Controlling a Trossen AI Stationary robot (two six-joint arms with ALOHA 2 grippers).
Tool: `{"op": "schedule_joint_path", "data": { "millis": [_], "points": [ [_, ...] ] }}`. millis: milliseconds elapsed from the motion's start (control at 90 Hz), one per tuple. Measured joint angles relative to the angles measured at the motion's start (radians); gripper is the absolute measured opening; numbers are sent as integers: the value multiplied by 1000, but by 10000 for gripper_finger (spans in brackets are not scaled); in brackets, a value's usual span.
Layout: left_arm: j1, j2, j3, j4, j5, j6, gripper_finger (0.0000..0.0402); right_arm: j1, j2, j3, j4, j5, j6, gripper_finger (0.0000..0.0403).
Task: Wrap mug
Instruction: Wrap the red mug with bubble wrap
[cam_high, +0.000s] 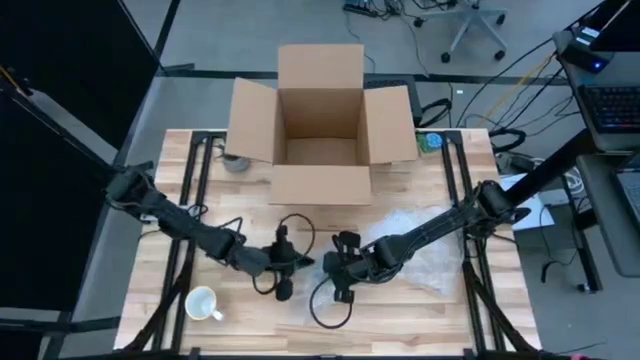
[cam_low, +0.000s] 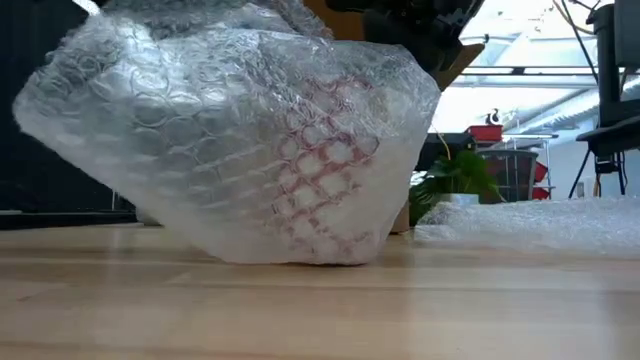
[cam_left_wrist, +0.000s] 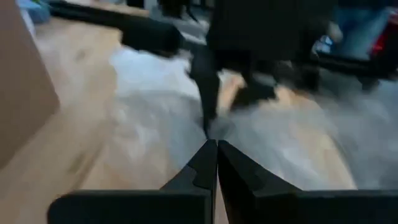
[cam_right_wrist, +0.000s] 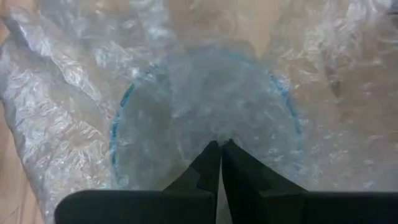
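Wrapped mug: a blue-rimmed round shape under bubble wrap, at about 5 o'clock on the table in the high view, bulging up from the wood in the low view with a reddish tint showing through. Right gripper directly over it, fingers together, with no wrap seen between them. Left gripper just at 9 o'clock of the right one, fingers together too, with nothing seen between them. A second, white mug unwrapped at 7 o'clock, well apart from both grippers. More loose wrap spread toward 3 o'clock. Open cardboard box at 12 o'clock, flaps out, overhanging the far edge.
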Motion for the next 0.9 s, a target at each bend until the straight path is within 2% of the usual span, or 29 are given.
{"op": "schedule_joint_path", "data": {
  "millis": [167, 289, 389, 578, 900],
  "points": [
    [43, 105, 3, 93, 137, -3, 0, -3, 0, 0, 0, 0, 0, 0],
    [57, 179, 29, 118, 143, -4, 0, -4, 0, 0, 1, -1, 1, 0],
    [66, 211, 60, 74, 172, -4, 0, -5, -1, 2, 10, -2, 1, 0],
    [67, 212, 70, 49, 179, -3, 0, -6, -32, 1, -5, -2, 1, 0],
    [67, 209, 68, 46, 180, -3, 0, -5, -173, 1, -57, 2, -13, 0]
  ]
}}
